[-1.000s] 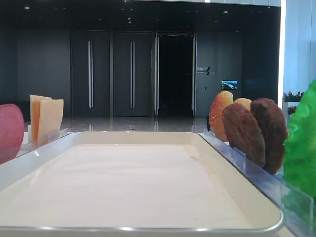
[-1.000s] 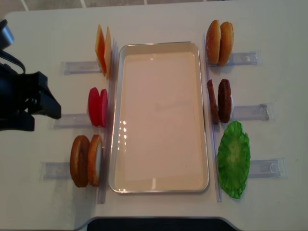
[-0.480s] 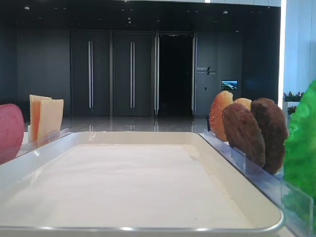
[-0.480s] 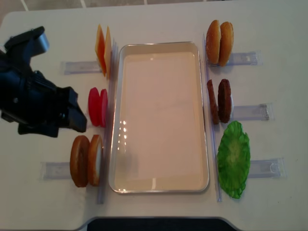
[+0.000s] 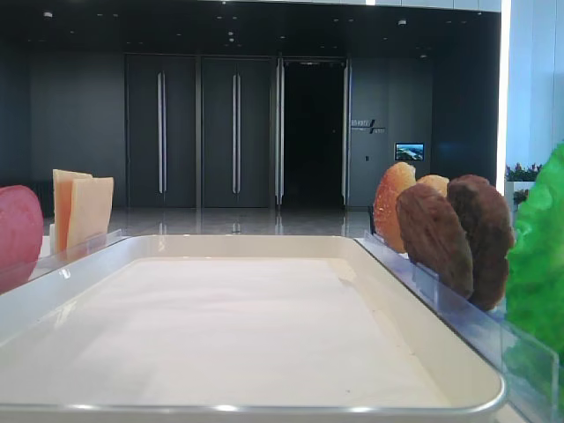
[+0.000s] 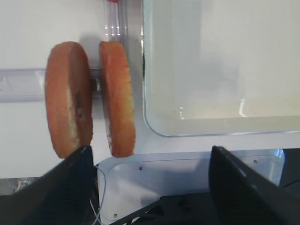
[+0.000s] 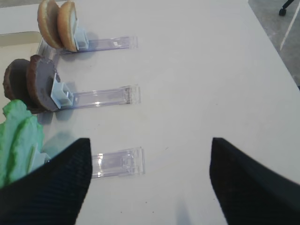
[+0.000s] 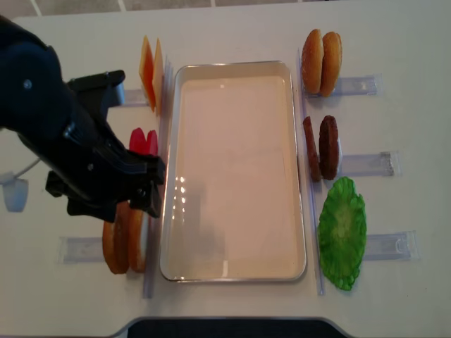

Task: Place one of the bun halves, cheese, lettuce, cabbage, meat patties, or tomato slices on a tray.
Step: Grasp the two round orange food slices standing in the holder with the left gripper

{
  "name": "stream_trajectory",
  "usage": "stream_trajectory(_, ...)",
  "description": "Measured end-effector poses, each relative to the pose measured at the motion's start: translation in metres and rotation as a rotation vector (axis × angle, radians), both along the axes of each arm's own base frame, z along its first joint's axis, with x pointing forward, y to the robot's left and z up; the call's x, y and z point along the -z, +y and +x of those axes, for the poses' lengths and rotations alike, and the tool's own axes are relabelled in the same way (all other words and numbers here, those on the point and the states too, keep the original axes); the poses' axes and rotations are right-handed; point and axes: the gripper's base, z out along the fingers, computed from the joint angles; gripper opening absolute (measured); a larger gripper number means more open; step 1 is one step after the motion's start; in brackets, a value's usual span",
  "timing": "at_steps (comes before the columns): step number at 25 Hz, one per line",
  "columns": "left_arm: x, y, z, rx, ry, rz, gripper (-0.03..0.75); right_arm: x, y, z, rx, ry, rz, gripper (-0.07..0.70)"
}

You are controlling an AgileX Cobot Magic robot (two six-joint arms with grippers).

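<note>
Hovering with left gripper spread wide above two upright bun halves, just beside the tray.

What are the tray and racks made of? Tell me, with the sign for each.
Tray: looks like glossy cream-white plastic or enamelled metal, judging by the sharp light glints on its rim and floor. Racks: clear hard plastic, with the table showing through.
</note>
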Motion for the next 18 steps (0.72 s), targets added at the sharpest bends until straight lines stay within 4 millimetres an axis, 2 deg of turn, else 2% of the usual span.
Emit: stream_trajectory(18,0.044,-0.01,0.022,-0.007,0.13,0.131,0.579,0.0,0.0,0.0,0.0,0.0,0.0,0.527)
